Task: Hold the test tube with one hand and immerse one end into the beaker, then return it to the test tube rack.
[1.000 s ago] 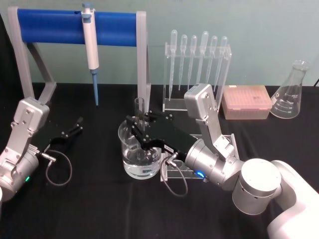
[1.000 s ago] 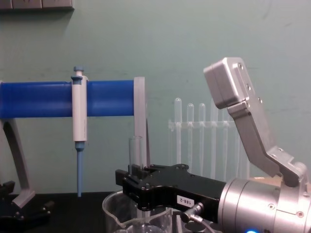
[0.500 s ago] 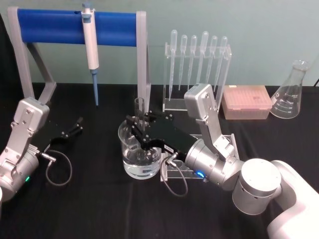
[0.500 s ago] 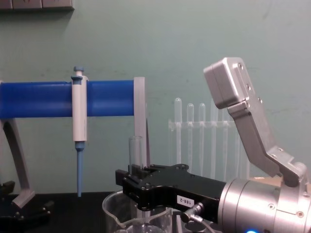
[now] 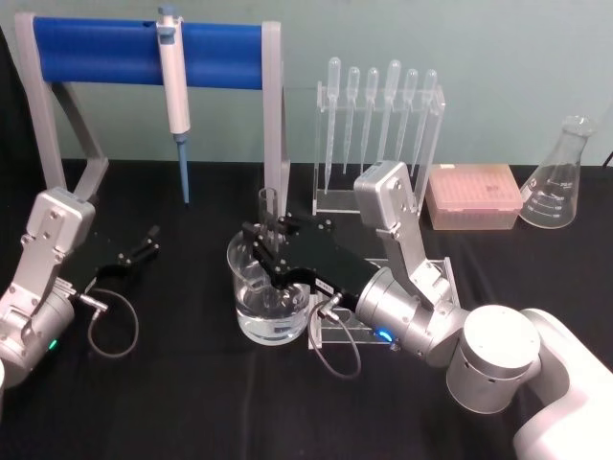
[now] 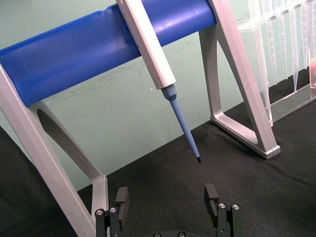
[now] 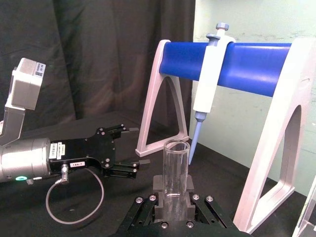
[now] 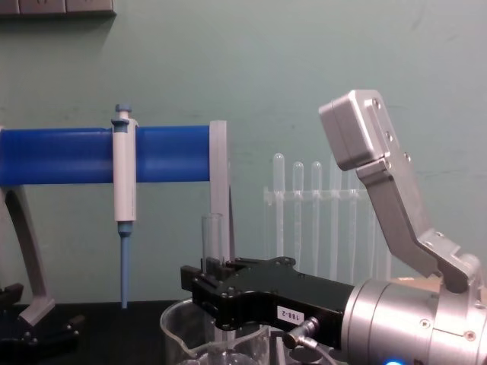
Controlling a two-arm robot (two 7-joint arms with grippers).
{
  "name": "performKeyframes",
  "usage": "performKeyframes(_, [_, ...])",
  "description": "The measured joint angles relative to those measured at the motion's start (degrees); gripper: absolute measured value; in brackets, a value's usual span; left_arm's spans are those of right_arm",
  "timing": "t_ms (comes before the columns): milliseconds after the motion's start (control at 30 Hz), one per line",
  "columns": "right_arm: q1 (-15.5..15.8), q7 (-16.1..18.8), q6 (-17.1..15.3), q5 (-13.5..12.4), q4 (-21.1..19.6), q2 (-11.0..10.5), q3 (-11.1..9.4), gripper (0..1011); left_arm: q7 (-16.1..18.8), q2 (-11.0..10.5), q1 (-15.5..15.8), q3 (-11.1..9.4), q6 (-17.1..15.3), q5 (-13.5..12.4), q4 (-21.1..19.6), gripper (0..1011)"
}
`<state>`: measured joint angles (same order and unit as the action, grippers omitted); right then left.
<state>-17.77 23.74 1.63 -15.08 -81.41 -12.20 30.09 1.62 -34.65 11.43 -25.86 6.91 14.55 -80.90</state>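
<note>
Lettering "188-2" [image 8: 283, 312] in chest view marks black right gripper [image 8: 209, 283] pinching clear glass test tube [image 8: 211, 232], apparently in wide glass beaker [image 8: 176, 319]; left gripper [image 6: 167, 197] spread, at left.

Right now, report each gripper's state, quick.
Left gripper: open, empty, low on the left.
Right gripper: shut on the test tube, above the beaker.

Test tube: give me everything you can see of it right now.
The test tube is clear glass, straight-walled, with a plain open rim, and its upper part looks empty. It stands upright, clamped partway down in the right hand. Its top rises above the hand, and its lower part goes down inside the beaker, which holds clear liquid. Whether the tip is submerged I cannot tell.
</note>
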Motion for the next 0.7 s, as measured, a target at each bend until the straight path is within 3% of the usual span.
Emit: performKeyframes(700, [0.0, 0.0, 0.0, 0.0, 0.0, 0.0, 0.0, 228, 0.0, 0.0, 0.0, 0.0, 0.0, 0.0, 0.0, 1000])
